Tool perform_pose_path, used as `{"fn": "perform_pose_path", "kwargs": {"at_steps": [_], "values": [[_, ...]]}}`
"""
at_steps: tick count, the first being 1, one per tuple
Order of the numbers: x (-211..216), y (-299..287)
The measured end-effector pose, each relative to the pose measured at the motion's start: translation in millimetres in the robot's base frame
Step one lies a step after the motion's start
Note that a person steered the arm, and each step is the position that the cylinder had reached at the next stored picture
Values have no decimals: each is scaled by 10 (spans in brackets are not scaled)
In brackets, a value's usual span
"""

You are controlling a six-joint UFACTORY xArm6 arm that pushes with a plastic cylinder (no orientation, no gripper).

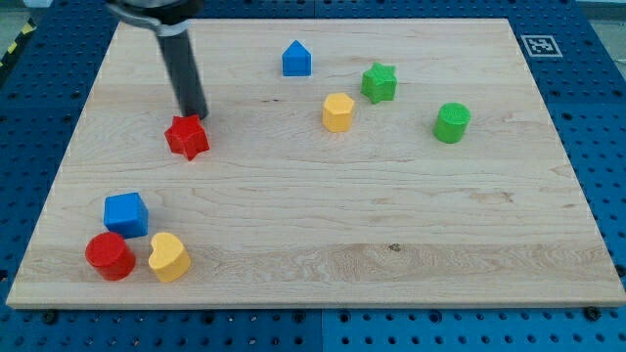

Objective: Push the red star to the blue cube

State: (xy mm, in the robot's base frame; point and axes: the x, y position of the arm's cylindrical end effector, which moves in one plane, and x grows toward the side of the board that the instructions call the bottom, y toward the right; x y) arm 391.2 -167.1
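- Red star [187, 137] is sitting near the board's [323, 284] top-left quarter; my tip [195, 113] is resting just above it, seemingly touching its top edge.
- No jaws on this rig, only a dark rod.
- Step in hand, as I judge: starting the push.
- Blue cube [126, 213] is waiting near the bottom-left corner, so the next move calls for driving down and slightly left.
- Blocks are looking like matte plastic; board is pale grained wood.
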Motion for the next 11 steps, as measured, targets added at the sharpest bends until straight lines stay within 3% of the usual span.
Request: {"fn": "perform_pose_path", "kwargs": {"at_steps": [1,5,8,11], "values": [[284,-93],[769,282],[747,843],[1161,501]]}}
